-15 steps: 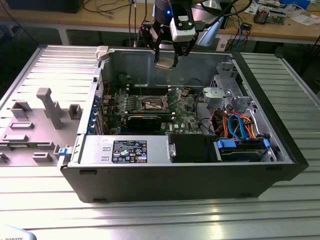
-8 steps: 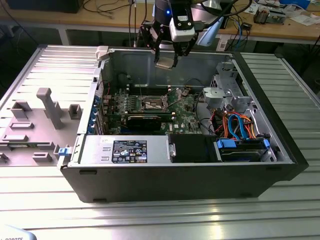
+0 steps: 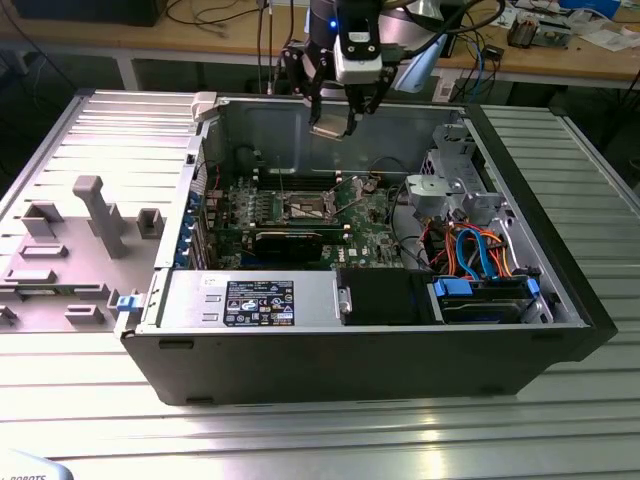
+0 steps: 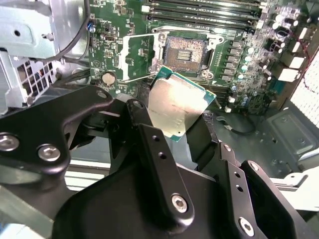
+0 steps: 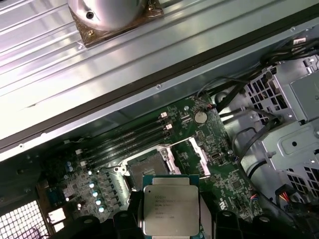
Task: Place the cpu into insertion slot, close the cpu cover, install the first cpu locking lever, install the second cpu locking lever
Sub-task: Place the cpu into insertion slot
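**Second wrist view: claw clenched on the chip, socket open below**

In the second wrist view the black two-fingered claw (image 4: pixel 169 117) is clamped on the cpu (image 4: pixel 179 102), a small flat square chip with a silvery-grey metal top and a green edge. One finger presses against each of two opposite sides. The chip hangs in the air at a tilt, touching nothing but the fingers.

Beyond it lies the insertion slot (image 4: pixel 185 51), a square socket with a dark centre and a silvery metal rim, bare and well apart from the chip. The cpu cover (image 4: pixel 134 57), a thin silvery metal frame with a large square cut-out, is swung back and sits just beside the socket over the green circuit board (image 4: pixel 239 69). A row of narrow dark memory slots (image 4: pixel 199 7) runs along the socket's other side. A round silver coin battery (image 4: pixel 108 77) sits near the cover.

In the exterior view the claw hovers high over the open dark grey computer case (image 3: pixel 350 370), near its far wall. A long black card (image 3: pixel 290 240) lies on the board near the socket. Blue and orange cables (image 3: pixel 480 250) bunch toward the exterior view's right. The case rests on a ribbed metal worktop (image 3: pixel 300 440).
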Controlling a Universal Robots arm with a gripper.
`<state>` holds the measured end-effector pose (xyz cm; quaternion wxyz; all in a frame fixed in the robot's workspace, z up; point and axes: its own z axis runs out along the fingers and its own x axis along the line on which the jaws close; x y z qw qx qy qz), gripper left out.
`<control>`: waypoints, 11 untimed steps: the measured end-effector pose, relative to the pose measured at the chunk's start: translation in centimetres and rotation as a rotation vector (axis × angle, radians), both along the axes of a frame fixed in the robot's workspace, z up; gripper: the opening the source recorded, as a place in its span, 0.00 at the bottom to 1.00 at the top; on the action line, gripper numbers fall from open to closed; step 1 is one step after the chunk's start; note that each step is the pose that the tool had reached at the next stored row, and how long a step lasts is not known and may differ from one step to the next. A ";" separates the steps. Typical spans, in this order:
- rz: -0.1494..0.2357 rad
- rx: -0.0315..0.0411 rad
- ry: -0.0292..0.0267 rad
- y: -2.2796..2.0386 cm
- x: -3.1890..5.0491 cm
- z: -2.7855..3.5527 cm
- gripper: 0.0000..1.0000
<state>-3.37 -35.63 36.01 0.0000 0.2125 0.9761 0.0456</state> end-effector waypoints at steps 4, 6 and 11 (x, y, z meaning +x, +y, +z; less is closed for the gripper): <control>-0.016 0.0000 0.0000 0.00 0.00 -0.01 0.54; -0.016 0.0000 0.0000 0.00 0.00 -0.01 0.54; -0.017 -0.0001 -0.0001 0.00 0.00 -0.01 0.54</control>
